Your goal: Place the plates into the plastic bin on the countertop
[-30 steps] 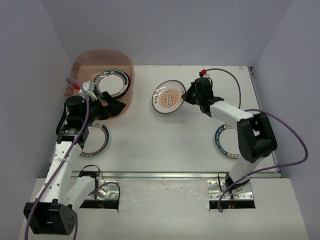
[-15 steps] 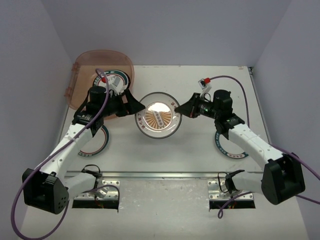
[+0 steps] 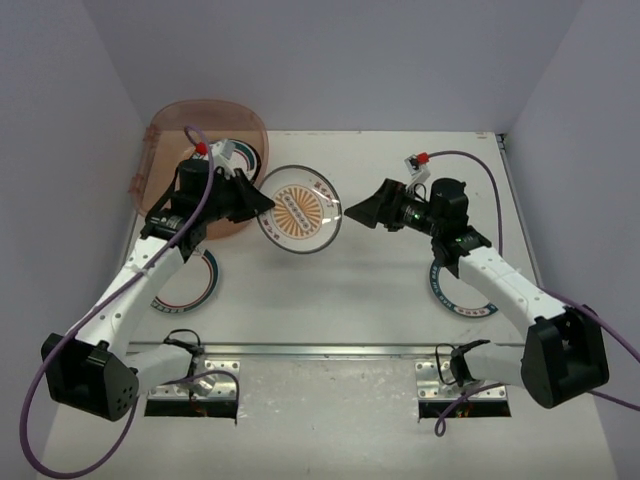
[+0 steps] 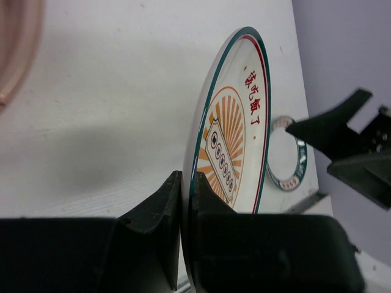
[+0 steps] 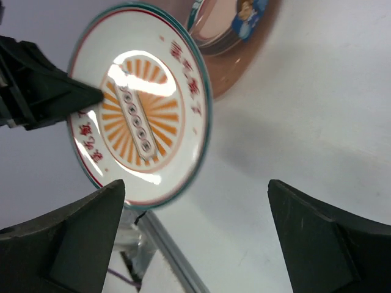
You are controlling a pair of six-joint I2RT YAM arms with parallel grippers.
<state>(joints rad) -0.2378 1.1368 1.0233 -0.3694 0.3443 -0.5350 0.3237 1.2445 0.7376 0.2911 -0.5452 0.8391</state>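
Observation:
An orange sunburst plate (image 3: 300, 209) hangs above the countertop (image 3: 370, 290), held by its left rim in my left gripper (image 3: 265, 203), which is shut on it. In the left wrist view the plate (image 4: 235, 140) stands edge-on between the two fingers (image 4: 156, 213). My right gripper (image 3: 352, 212) is open just right of the plate, clear of its rim; its wrist view shows the plate (image 5: 140, 104) ahead of the spread fingers (image 5: 317, 226). The pinkish plastic bin (image 3: 165, 135) sits at the back left with a teal-rimmed plate (image 3: 240, 158) inside. Two more plates lie flat: one (image 3: 195, 285) under my left arm, one (image 3: 455, 295) under my right arm.
Grey walls enclose the table on three sides. A metal rail (image 3: 330, 350) runs along the front edge. Purple cables (image 3: 470, 165) loop from both arms.
The sunburst plate passed from right gripper to left: the left jaws shut on its left rim, the right jaws opened and let go. The plate moved slightly left and up.

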